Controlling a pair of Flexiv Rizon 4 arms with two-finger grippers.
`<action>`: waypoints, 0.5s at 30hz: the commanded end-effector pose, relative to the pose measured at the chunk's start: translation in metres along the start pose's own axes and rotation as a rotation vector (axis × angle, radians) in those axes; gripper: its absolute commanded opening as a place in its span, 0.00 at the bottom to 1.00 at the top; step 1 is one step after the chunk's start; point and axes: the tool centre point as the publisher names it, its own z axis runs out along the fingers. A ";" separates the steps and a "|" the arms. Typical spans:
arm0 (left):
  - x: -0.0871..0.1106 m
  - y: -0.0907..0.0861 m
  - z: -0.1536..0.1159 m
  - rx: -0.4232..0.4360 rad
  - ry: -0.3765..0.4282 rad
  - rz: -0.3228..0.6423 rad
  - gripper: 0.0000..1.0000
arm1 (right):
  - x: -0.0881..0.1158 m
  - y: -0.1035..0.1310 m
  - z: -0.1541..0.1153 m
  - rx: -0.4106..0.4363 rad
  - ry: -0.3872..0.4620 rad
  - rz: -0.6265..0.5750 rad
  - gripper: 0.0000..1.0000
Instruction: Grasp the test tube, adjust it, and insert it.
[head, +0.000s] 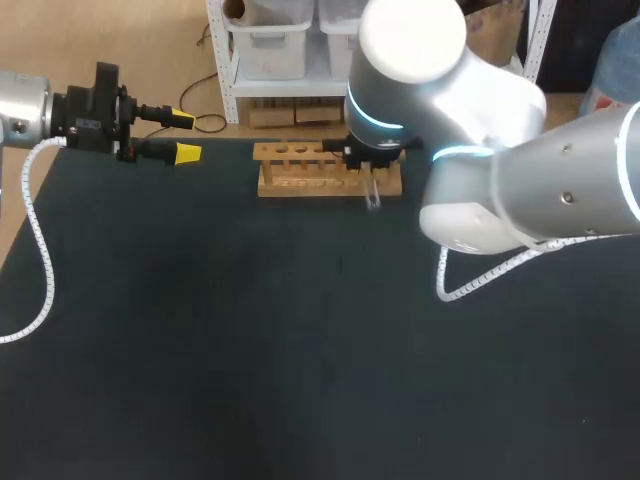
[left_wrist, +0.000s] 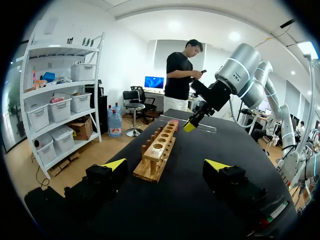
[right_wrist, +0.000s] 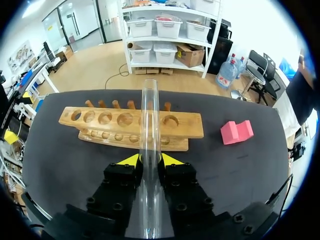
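Observation:
A clear glass test tube (right_wrist: 149, 115) is clamped between the yellow-tipped fingers of my right gripper (right_wrist: 149, 160) and points out ahead of it, over the wooden rack (right_wrist: 100, 120). The rack has a row of round holes and stands at the table's far side (head: 328, 172). In the left wrist view the tube (left_wrist: 206, 129) lies roughly level in my right gripper (left_wrist: 192, 124), above the rack's far end (left_wrist: 159, 152). My left gripper (head: 185, 136) hovers open at the table's far left, empty (left_wrist: 166, 167), facing along the rack.
A pink block (right_wrist: 237, 132) lies on the dark table (head: 250, 340) beside the rack's end. My right arm's bulky joints (head: 470, 130) cover the table's far right in the head view.

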 end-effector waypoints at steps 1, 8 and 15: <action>0.001 0.000 0.000 -0.001 -0.003 0.003 1.00 | -0.005 0.001 0.006 0.002 -0.003 0.001 0.00; 0.001 0.000 0.000 -0.001 -0.003 0.003 1.00 | -0.007 0.000 0.012 0.005 -0.002 0.004 0.00; 0.001 0.000 0.000 -0.001 -0.003 0.003 1.00 | -0.003 0.000 0.016 0.000 0.015 0.001 0.00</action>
